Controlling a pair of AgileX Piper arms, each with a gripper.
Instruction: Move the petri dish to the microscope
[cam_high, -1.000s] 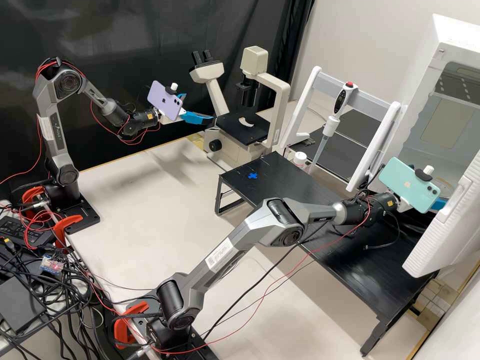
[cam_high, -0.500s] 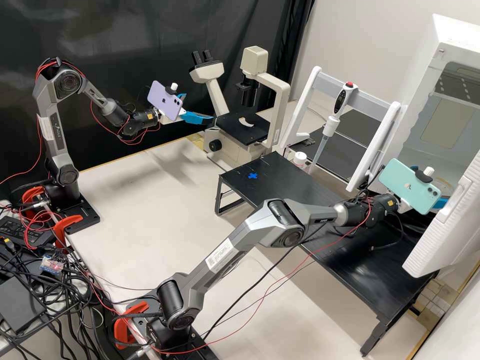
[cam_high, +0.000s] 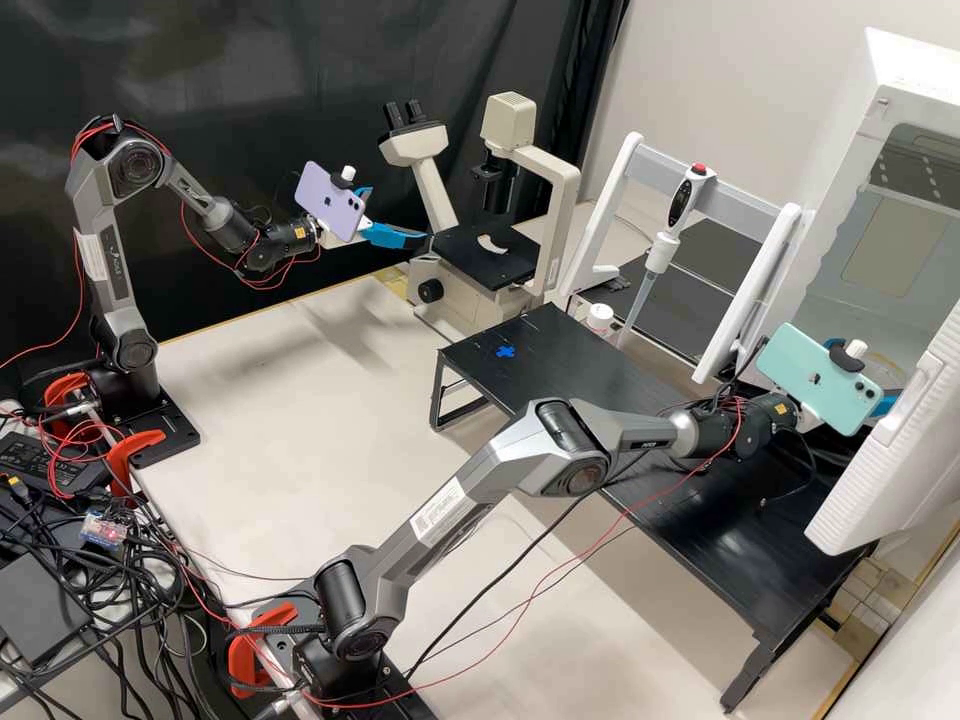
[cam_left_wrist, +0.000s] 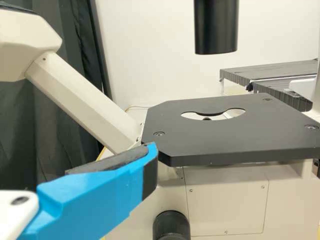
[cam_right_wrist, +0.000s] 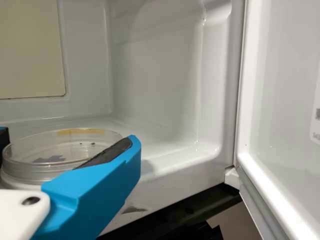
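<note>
White worktop (cam_high: 250, 370) at left: the left pincer (cam_high: 397, 215) is in the air above its far side, blue fingers wide apart, near the stage (cam_high: 460, 252) of the microscope (cam_high: 550, 170). Stage is black, level, with a cut-out (cam_left_wrist: 210, 111) in its middle. A low black worktop (cam_high: 560, 375) follows, marked with a blue cross (cam_high: 505, 351). White-capped bottle (cam_high: 600, 318) is noted just behind it. Pipette (cam_high: 683, 200) hangs upright, tip down, on a white rack (cam_high: 628, 180). At far right, cabinet (cam_high: 880, 80), door (cam_high: 890, 450) open. Right pincer (cam_high: 884, 405) is at the opening, narrowed on the clear dish (cam_right_wrist: 55, 150), which sits between its fingers.
</note>
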